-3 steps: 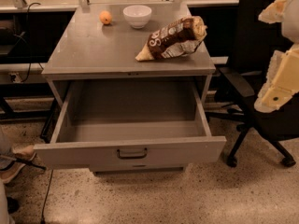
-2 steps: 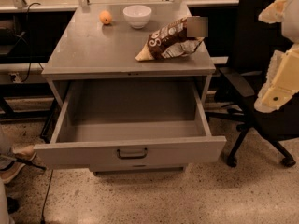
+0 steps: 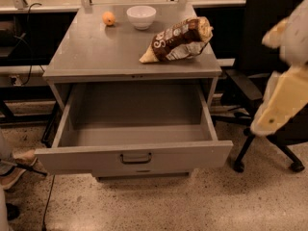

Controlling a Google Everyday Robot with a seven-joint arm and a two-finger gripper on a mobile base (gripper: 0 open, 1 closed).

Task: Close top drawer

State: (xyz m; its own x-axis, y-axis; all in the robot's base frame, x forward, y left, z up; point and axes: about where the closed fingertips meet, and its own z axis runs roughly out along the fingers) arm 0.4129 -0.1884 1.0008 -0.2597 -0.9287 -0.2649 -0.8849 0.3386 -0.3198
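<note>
The top drawer (image 3: pixel 134 159) of the grey metal cabinet is pulled far out and looks empty inside. Its flat front panel carries a small dark handle (image 3: pixel 135 158) at the centre and faces the near floor. My gripper (image 3: pixel 278 105), cream-coloured, hangs in the air at the right edge of the view, to the right of the drawer's right corner and apart from it. It holds nothing that I can see.
On the cabinet top (image 3: pixel 96 52) lie a brown snack bag (image 3: pixel 178 40), a white bowl (image 3: pixel 141 16) and an orange fruit (image 3: pixel 109 18). A black office chair (image 3: pixel 269 81) stands right of the cabinet, behind my gripper. A cable (image 3: pixel 48 196) and a shoe (image 3: pixel 14 167) are on the floor at the left.
My gripper has come down a little at the right edge. The drawer stands as far open as before.
</note>
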